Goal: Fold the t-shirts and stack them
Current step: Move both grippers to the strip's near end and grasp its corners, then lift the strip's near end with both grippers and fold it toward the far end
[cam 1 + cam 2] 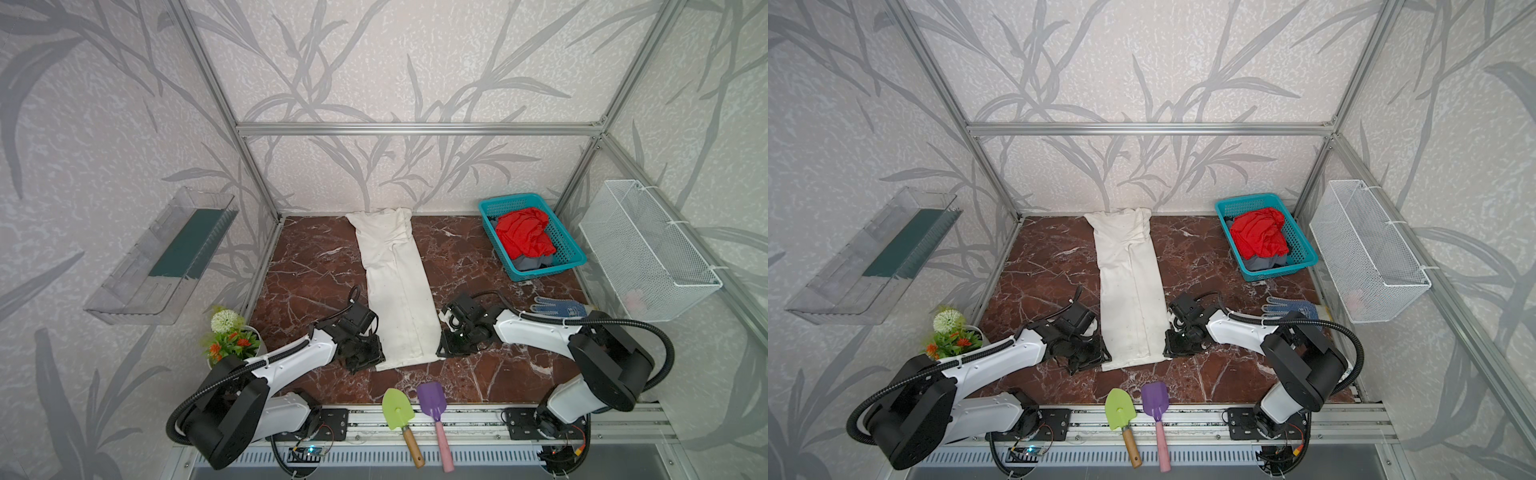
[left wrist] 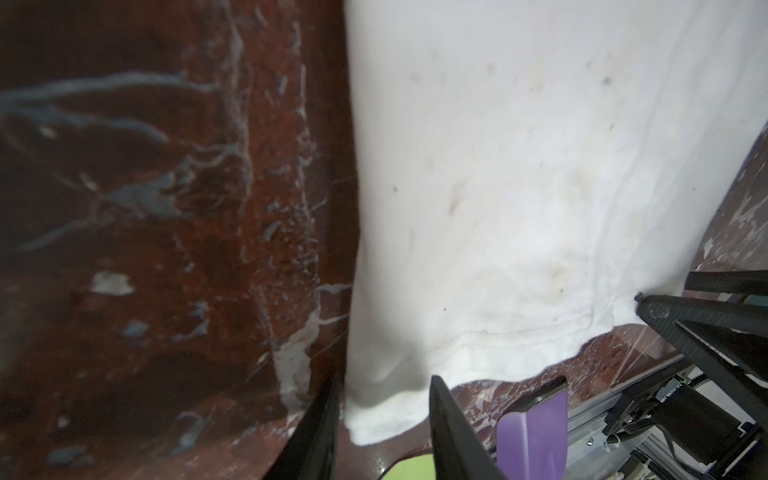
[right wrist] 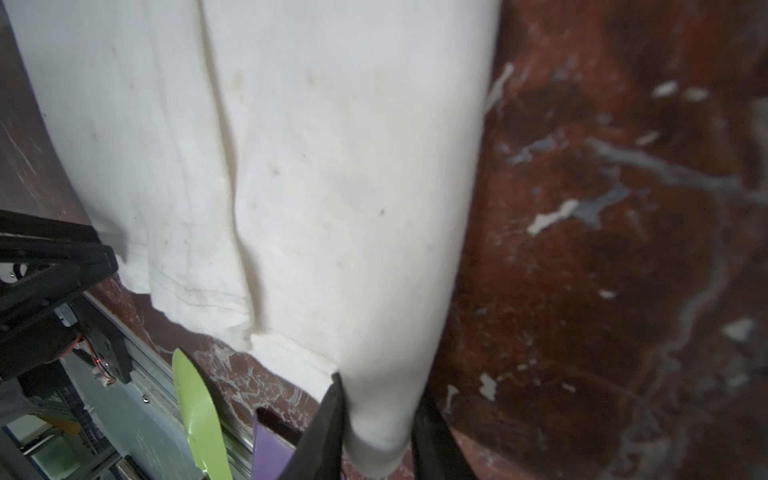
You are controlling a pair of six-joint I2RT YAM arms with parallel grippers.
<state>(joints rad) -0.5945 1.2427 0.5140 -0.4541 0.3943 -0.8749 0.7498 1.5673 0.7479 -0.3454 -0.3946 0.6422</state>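
I have the large cream-white cloth t-shirt (image 1: pixel 395 282) lying flat on the red-brown marble counter (image 1: pixel 307 270). It is folded lengthwise into one long strip, collar end at the back wall and hem nearest me. The left fingers (image 1: pixel 379 360) straddle the near left hem corner and the right fingers (image 1: pixel 441 351) the near right one. In both wrist views each pair stands partly apart with cloth filling the gap, and I cannot tell whether either has pinched it yet.

My aim is to adjust the hem slightly. I should close fully and make sure every layer is caught, not just the top one. Then I lift both corners together, level and low, and shift them only a little so the side edges line up. Uneven pulling will likely skew the strip.

The crumpled bright red t-shirt (image 1: pixel 525 237) and the dark grey t-shirt (image 1: pixel 530 262) wait in the teal plastic mesh basket (image 1: pixel 540 272) at the back right
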